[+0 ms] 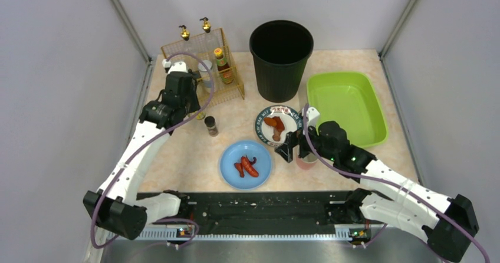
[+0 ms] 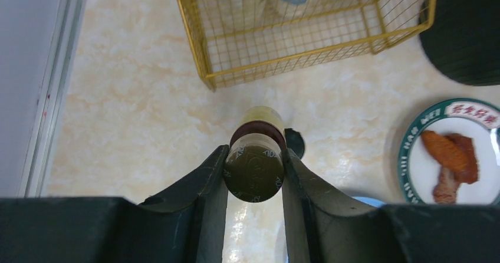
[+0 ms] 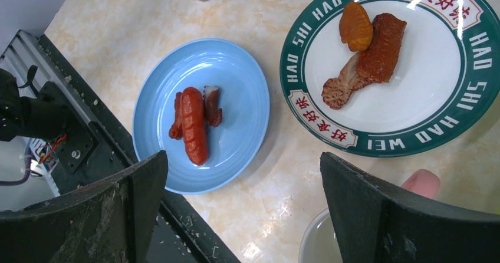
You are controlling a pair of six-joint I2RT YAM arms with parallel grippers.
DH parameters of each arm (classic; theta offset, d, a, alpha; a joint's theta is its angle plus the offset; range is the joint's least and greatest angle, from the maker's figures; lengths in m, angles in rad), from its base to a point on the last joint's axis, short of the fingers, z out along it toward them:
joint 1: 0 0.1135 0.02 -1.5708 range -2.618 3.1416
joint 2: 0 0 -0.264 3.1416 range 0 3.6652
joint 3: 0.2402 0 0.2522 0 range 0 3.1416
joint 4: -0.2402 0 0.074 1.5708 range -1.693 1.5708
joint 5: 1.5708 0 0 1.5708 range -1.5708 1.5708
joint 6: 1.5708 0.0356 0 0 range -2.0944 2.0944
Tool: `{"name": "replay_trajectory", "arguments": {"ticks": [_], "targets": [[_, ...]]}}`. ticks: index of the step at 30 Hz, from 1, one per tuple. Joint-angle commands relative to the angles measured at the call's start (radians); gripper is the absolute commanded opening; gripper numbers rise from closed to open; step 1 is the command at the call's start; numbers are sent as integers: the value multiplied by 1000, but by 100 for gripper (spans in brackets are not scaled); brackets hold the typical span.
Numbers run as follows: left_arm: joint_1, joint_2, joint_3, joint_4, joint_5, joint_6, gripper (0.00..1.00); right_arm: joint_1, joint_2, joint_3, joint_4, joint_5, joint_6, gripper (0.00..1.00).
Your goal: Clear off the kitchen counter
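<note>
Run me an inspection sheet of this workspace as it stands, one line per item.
Surface: kitchen counter, beige marbled, not yet cleared.
Job's things: blue plate with sausages; green-rimmed plate with meat; pink cup; small jar, upright; bottle.
Clutter: wire rack holding bottles, black bin, lime-green tray with nothing in it.
Grippers: left pincer shut on the bottle; right pincer open over the pink cup.
Cables: purple cables loop along both arms; no snag seen.
Surroundings: grey walls; black rail at the near edge.
</note>
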Motion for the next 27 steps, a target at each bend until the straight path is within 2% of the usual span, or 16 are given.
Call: {"name": "replay_trajectory", "arguments": {"ticks": [1, 12, 27], "targets": [[-15, -25, 152, 31, 30, 37, 0, 4, -4, 20, 45, -7, 4, 99], [-15, 159, 370, 113, 53, 72, 0, 4, -32, 17, 29, 11, 7, 99], [-13, 500, 651, 123, 47, 93, 0, 4, -36, 8, 33, 21, 1, 99]]}}
